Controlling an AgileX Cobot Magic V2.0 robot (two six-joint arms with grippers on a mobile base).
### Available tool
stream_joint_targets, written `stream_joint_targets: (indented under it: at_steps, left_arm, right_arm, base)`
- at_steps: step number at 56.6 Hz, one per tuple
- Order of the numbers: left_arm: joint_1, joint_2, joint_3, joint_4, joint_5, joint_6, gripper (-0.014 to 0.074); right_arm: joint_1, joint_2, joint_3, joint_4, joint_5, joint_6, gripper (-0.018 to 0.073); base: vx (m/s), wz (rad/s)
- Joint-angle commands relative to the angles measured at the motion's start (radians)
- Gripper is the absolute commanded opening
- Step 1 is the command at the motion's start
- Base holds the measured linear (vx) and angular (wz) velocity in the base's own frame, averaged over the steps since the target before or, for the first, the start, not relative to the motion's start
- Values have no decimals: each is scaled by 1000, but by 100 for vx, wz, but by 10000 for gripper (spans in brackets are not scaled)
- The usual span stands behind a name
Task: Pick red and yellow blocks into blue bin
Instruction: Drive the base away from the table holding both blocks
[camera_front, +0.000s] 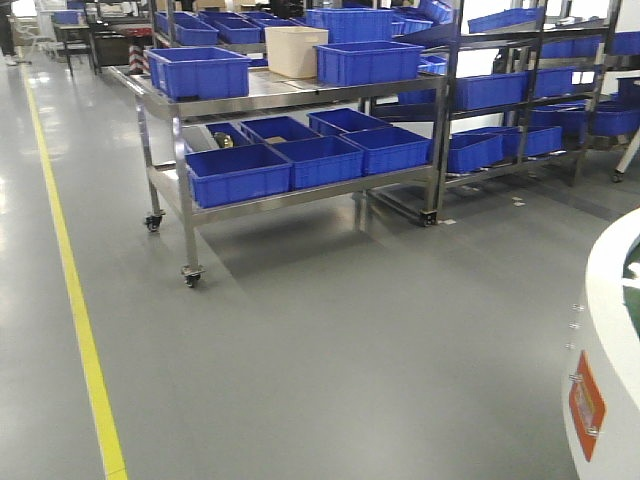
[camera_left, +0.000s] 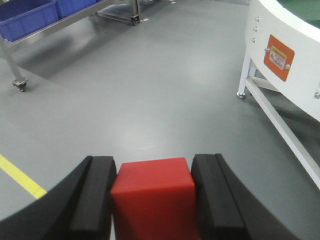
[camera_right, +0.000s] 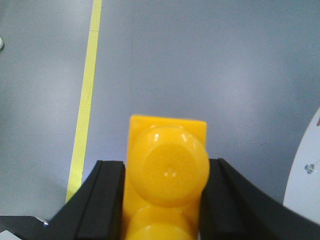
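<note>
Left end effector (camera_left: 154, 167): cube (camera_left: 152, 200); right (camera_right: 166, 172): brick (camera_right: 167, 150)

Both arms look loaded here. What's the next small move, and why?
Probably hold both grips shut and swing the arms toward the blue bin, not release. The left gripper clamps the red cube, the right gripper clamps the yellow brick, and both wrist views show only grey floor beneath, no bin.
</note>
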Motion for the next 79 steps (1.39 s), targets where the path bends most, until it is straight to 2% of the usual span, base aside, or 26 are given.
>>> stream_joint_targets:
  at_steps: [1,56,79]
  left_arm:
    - [-2,8,-24,-8,-79,1,303]
    - [-2,8,-24,-9,-79,1,303]
    - [-2,8,-24,-9,-79,1,303]
  right_arm:
    - [-2,1,-30,-16,-61,-5,210]
    - [-2,1,-30,-16,-60,-5,210]
    - [-2,1,-30,-16,-60,-5,210]
  base:
    - [-4,19]
    - [5,23]
    - [17,5]
